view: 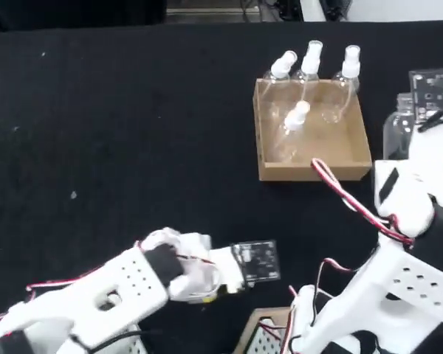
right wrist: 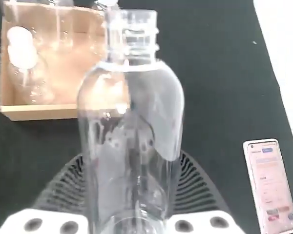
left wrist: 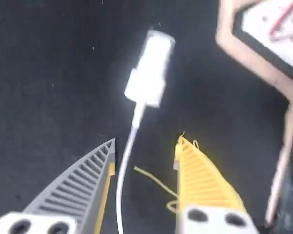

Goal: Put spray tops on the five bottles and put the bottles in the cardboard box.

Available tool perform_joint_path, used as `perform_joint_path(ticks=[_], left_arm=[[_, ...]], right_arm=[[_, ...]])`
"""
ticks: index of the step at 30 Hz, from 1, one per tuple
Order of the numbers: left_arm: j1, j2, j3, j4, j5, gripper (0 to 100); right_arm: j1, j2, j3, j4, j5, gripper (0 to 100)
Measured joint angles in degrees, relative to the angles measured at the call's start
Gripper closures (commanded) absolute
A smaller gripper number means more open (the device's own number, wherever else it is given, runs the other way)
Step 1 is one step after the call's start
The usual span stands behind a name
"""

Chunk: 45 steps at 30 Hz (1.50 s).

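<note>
Your left claw stands partly open over the black surface, and there's the spray top lying just ahead of its tips, with the thin white tube trailing back between the two fingers. Your right claw is clamped on the uncapped bottle, bare neck pointing away from the claw. Beyond that claw sits the cardboard box, with four capped bottles inside. A phone lies off to the side.
</note>
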Motion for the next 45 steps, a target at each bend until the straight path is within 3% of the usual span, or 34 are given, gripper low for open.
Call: perform_joint_path(ticks=[5,19,35,40,45], left_arm=[[0.88,8.79,-0.53,-9.76,0.0,80],[0.97,25.05,-5.19,-19.43,0.0,80],[3.78,29.27,-9.14,-20.04,1.58,81],[3.78,29.27,-9.14,-20.04,1.58,94],[4.31,29.27,-7.74,-20.4,2.2,97]], right_arm=[[1.23,0.0,0.0,0.0,1.23,98.8],[1.23,0.0,0.0,0.0,1.23,98.8],[1.23,0.0,0.0,0.0,1.23,98.8],[1.23,0.0,0.0,0.0,1.23,98.8],[1.23,0.0,0.0,0.0,1.23,98.8]])
